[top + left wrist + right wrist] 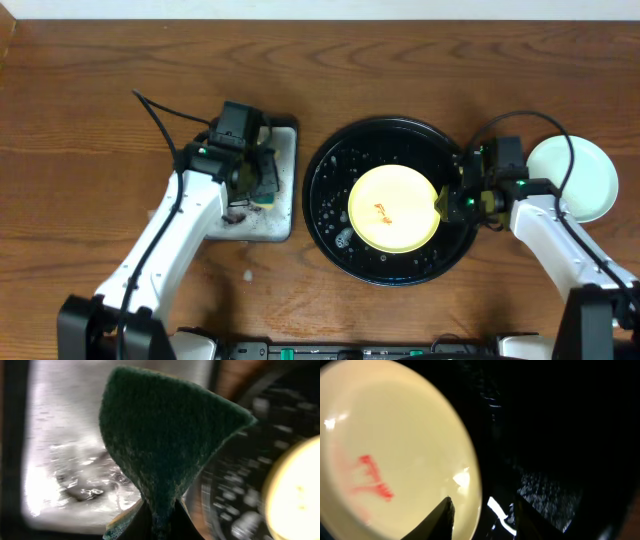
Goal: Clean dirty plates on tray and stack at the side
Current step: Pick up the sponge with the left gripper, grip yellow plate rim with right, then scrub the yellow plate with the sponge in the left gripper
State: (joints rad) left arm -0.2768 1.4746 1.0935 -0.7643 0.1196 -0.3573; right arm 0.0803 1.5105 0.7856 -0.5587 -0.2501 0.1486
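The wooden worktop (90,120) carries everything. The large round black tray (325,215) sits right of the worktop's middle, about halfway between the far and near edges, and its glossy floor is speckled with pale droplets. Just beside it, toward the left edge, lies a rectangular metal tray (283,215), wet and shiny in the left wrist view.

The yellow plate (393,210) lies inside the black tray, slightly right of its centre, with a red mark (383,209) in the middle. A pale mint plate (590,175) rests on the bare wood by the right edge, apart from the black tray. Whether another plate lies under it cannot be told.

A dark green sponge (165,440) hangs over the metal tray, pinched at its lower edge by the left pincer (160,522), which is clenched tight on it.

The right pincer (482,520) sits at the yellow plate's right rim with its jaws parted, one finger over the plate's face and the other outside the rim above the black tray. It is released, and a gap shows on both sides of the rim.
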